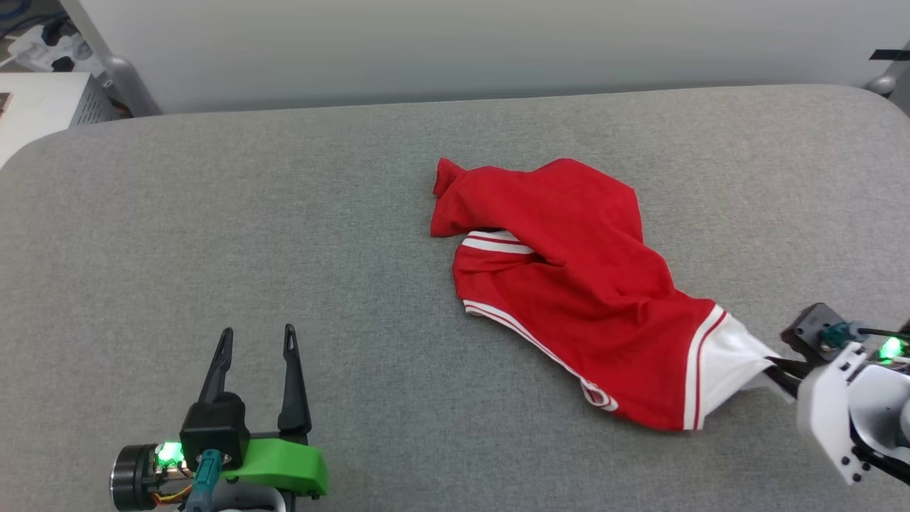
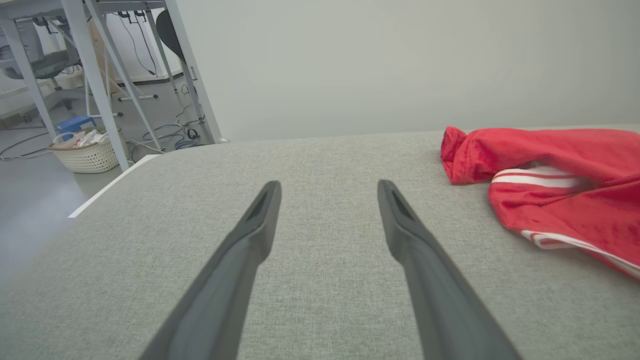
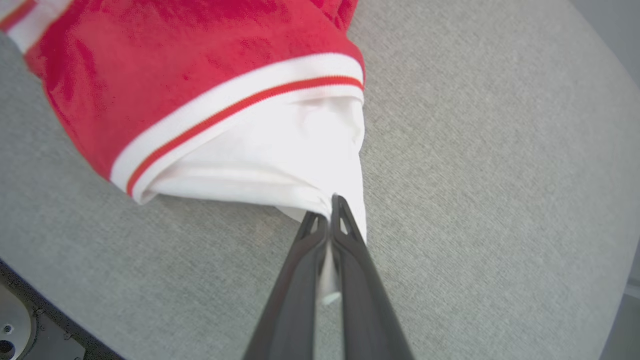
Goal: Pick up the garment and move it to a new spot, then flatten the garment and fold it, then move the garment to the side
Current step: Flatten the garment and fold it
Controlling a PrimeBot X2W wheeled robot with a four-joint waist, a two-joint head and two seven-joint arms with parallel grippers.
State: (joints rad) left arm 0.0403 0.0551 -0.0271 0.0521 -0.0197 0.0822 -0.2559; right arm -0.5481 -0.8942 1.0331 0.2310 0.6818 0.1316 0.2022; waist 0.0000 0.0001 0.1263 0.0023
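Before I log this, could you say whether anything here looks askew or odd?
The red-and-white jersey T-shirt lies crumpled and twisted on the grey fabric-covered table; the right pincer is shut on its white sleeve.

From where I stand, the right hand has its two dark fingers pressed together on a pinch of white cloth, and a sliver of it shows between them lower down. That cloth is the white sleeve of a red jersey T-shirt, drawn to a point at the fingertips. A white band with a thin red stripe edges the red body. The shirt lies on a grey fabric-covered worktop, with a dark plate past its lower-left edge.
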